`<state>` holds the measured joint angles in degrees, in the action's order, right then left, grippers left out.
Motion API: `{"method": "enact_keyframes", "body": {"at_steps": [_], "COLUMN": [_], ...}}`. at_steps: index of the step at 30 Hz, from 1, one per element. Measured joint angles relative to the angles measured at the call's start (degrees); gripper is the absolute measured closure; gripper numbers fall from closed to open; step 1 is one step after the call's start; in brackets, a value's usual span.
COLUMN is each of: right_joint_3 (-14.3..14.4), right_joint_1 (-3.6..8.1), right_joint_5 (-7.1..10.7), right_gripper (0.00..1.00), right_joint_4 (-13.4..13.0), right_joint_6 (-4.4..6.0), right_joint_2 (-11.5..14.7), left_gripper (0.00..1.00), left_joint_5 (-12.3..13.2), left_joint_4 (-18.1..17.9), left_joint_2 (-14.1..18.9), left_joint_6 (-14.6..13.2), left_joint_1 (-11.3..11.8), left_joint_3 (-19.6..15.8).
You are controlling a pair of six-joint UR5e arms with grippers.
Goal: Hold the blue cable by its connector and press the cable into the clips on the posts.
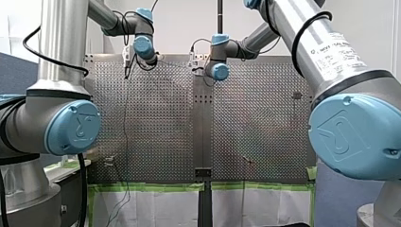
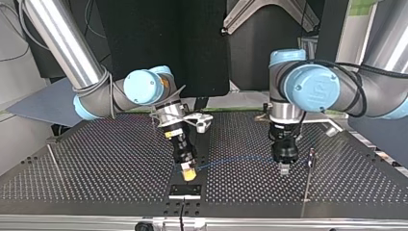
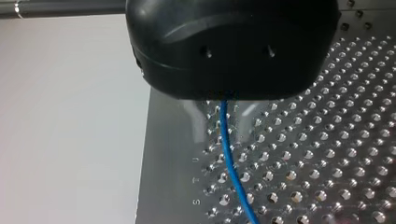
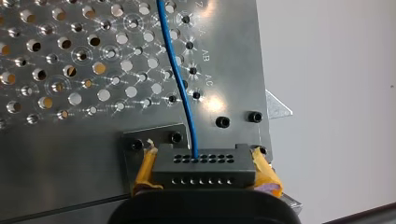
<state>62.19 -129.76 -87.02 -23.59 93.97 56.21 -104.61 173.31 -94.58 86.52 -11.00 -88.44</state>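
Clamping the dark connector (image 4: 204, 169) between its yellow pads (image 4: 145, 168), my right gripper (image 2: 189, 174) is closed snugly on the block's two ends and hangs low over the perforated table (image 2: 96, 163), near the table's front edge at the middle of the top view. The blue cable (image 4: 180, 79) leaves one of the small holes in the connector's face and runs away over the holed plate ahead of the gripper. Just beyond the connector in the right wrist view sits a small bracket plate (image 4: 154, 135) with dark screws. In the top view the cable stretches as a thin blue line from the right gripper across to my left gripper (image 2: 284, 167), which hangs straight down over the table at that view's right. In the left wrist view the cable comes out from under the black housing and curves off across the table, but whether this gripper has hold of it I cannot tell. A slender post (image 2: 311, 166) stands just beside my left gripper, with the cable ending short of it.
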Motion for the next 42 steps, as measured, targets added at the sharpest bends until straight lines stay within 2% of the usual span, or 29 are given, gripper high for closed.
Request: {"method": "enact_keyframes", "body": {"at_steps": [6, 13, 20, 24, 28, 34, 42], "right_joint_3": [-0.02, 0.0, 0.46, 1.9, 3.51, 6.12, 9.54], "right_joint_1": [0.01, 0.05, -0.19, -0.31, -0.39, -0.68, -0.72], "right_joint_5": [-0.01, -0.03, -0.78, -2.32, -3.96, -6.55, -9.97], "right_gripper": [1.0, 1.0, 1.0, 1.0, 1.0, 1.0, 1.0], "right_joint_4": [0.02, 0.06, 1.7, 3.24, 3.5, 1.63, -1.74], "right_joint_6": [-0.1, -0.18, -0.73, -0.85, -0.99, -1.56, -1.82], "right_joint_2": [0.0, -0.06, -0.15, -0.12, -0.08, -0.02, -0.1], "left_gripper": [1.0, 1.0, 1.0, 1.0, 1.0, 1.0, 1.0], "left_joint_5": [-0.73, -1.0, -1.13, -1.34, -2.38, -5.05, -8.87], "left_joint_4": [-2.35, -3.04, -5.59, -7.57, -9.42, -12.3, -16.13], "left_joint_2": [0.0, -0.01, -0.04, -0.53, -1.93, -4.7, -8.54], "left_joint_6": [-0.74, -0.62, -0.68, 0.07, -0.11, -0.41, 1.01], "left_joint_1": [-0.65, -1.02, -1.56, -2.44, -3.86, -6.63, -10.47], "left_joint_3": [-1.03, -1.27, -3.93, -5.91, -7.77, -10.03, -13.19]}}
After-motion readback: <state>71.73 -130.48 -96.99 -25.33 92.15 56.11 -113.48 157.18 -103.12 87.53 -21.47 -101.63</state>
